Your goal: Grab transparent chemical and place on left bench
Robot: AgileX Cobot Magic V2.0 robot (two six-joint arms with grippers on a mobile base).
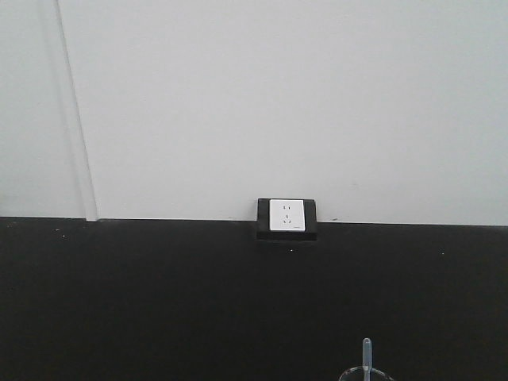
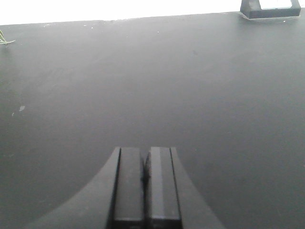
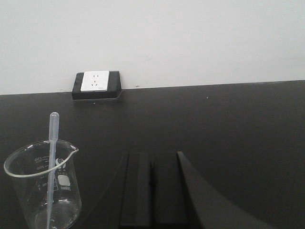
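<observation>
Left fingers point(image 2: 128, 183): pressed flat against each other with only a thin dark seam between them, and nothing held.
Left gripper point(image 2: 144, 179): hangs over a bare stretch of the black worktop point(image 2: 190, 95), not touching anything.
Right fingers point(image 3: 138, 191): closed together the same way, pad against pad, gripping nothing.
Right gripper point(image 3: 152, 191): points toward the wall point(image 3: 190, 38), low over the worktop, with the beaker just beside it on its left and apart from it.
Beaker point(image 3: 38, 191): clear glass, upright on the worktop, with white printed marks on its side and its pouring lip turned toward the right gripper. The contents are colourless and I cannot tell their level. In the front view only its rim point(image 1: 349, 375) shows at the bottom edge, right of centre.
Dropper point(image 3: 51, 157): thin see-through plastic, standing in the beaker with its top end well above the rim. Its tip point(image 1: 366, 353) shows in the front view too.
Socket point(image 3: 95, 81): a white plate in a black block, where the worktop meets the wall, beyond the beaker. In the front view it sits near the middle point(image 1: 286, 215).
Left edge of the left wrist view: a few thin greenish strands point(image 2: 4, 41), too small to tell what they are.
</observation>
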